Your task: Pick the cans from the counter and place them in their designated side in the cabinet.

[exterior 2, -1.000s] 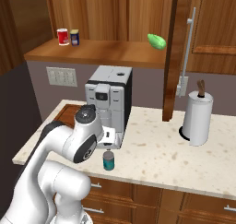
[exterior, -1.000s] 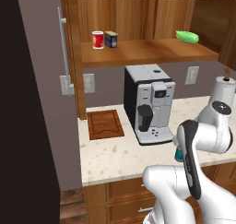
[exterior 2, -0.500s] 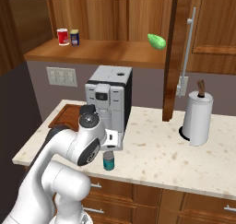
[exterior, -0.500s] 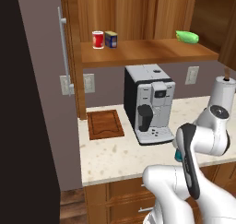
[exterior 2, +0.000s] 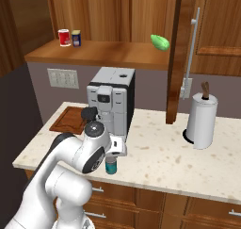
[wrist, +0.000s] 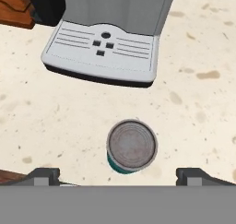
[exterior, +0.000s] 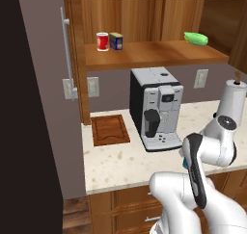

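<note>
The teal can (wrist: 132, 147) with a grey lid stands upright on the beige counter (wrist: 55, 117), just in front of the coffee machine's drip tray. My gripper (wrist: 119, 177) hangs right above it, open wide, with one fingertip (wrist: 44, 174) out to each side and nothing held. From the right base view the can (exterior 2: 111, 165) stands near the counter's front edge, directly under the gripper (exterior 2: 115, 151). The dark blue can (exterior: 116, 40) (exterior 2: 76, 38) stands on the left part of the cabinet shelf (exterior: 159, 52), next to a red can (exterior: 102, 41).
A coffee machine (exterior 2: 112, 103) stands close behind the teal can. A wooden cutting board (exterior: 110, 129) lies to its left, and a paper towel holder (exterior 2: 202, 119) stands to the right. A green object (exterior 2: 160, 42) lies at the shelf's right end. The open cabinet door (exterior 2: 181, 53) hangs above the counter.
The arm has swung forward and the hand has settled lower over the teal can. The jaws stay wide open. The cans have not moved.
</note>
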### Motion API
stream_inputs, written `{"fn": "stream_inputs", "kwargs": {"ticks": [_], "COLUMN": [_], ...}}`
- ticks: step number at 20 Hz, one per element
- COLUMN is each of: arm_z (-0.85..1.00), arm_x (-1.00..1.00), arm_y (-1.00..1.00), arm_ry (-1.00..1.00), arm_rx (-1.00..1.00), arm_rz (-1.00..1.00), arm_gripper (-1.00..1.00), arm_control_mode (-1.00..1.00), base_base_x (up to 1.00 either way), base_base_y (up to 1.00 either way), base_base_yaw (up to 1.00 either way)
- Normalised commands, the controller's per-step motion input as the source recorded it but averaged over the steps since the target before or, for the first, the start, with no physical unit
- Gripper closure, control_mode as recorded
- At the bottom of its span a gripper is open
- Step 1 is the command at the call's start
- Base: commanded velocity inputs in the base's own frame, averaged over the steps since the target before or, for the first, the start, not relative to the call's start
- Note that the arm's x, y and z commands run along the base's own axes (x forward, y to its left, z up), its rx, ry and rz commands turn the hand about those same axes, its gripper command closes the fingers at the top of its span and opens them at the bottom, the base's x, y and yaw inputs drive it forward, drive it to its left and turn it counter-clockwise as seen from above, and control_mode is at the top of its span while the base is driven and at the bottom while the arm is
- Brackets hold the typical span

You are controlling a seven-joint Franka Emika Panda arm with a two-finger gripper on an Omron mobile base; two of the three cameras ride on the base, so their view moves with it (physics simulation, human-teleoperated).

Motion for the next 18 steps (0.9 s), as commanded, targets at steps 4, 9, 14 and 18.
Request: {"fn": "stream_inputs", "kwargs": {"ticks": [4, 9, 14, 18], "arm_z": [-0.34, -0.32, -0.33, -0.31], "arm_x": [0.07, 0.06, 0.10, 0.15], "arm_y": [0.06, 0.01, 0.05, 0.21], "arm_ry": [-0.07, -0.07, -0.03, 0.00], "arm_rx": [-0.03, -0.03, -0.03, -0.01], "arm_rz": [0.00, 0.00, 0.00, 0.00], "arm_gripper": [-1.00, -1.00, -1.00, -1.00], "arm_control_mode": [-1.00, -1.00, -1.00, -1.00], "base_base_x": [0.00, 0.00, 0.00, 0.00], "base_base_y": [0.00, 0.00, 0.00, 0.00], "base_base_yaw": [0.00, 0.00, 0.00, 0.00]}}
